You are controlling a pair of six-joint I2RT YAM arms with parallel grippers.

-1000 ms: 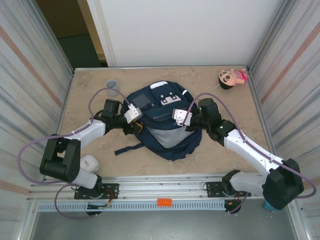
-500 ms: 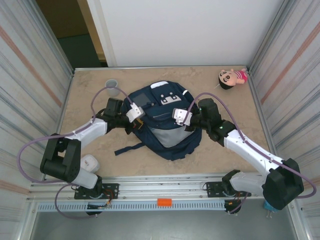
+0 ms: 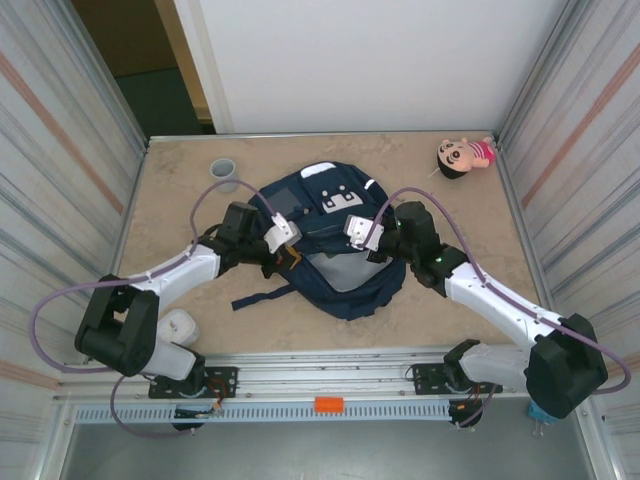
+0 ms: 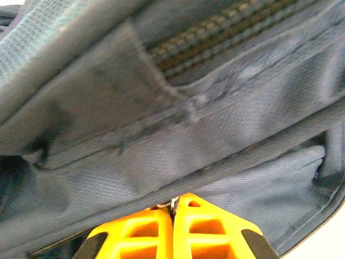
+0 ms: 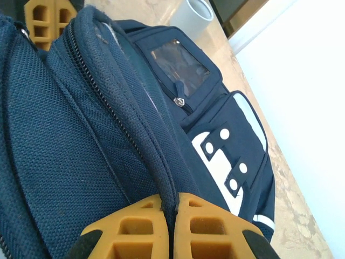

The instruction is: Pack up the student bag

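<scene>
The student bag [image 3: 340, 205], navy with white patches, lies in the middle of the table with its grey-lined mouth toward the arms. My left gripper [image 3: 292, 254] is at the left rim of the mouth. In the left wrist view its orange fingers [image 4: 135, 232] are shut, with a small metal piece at the bag's zip edge [image 4: 178, 162] pinched at their tips. My right gripper [image 3: 352, 240] is at the right rim, shut on a raised fold of navy mesh fabric [image 5: 156, 162]. The left fingers [image 5: 46, 19] show at the top left of the right wrist view.
A grey cup [image 3: 223, 170] stands on the table just left of the bag's top and appears again [image 5: 194, 13] in the right wrist view. A doll [image 3: 463, 156] lies at the back right corner. A white object [image 3: 180, 325] sits by the left arm's base. Metal walls close in both sides.
My left gripper has shut on the bag's edge and moved to the right with it. The mouth is narrower, with less grey lining showing. The right arm has barely moved.
</scene>
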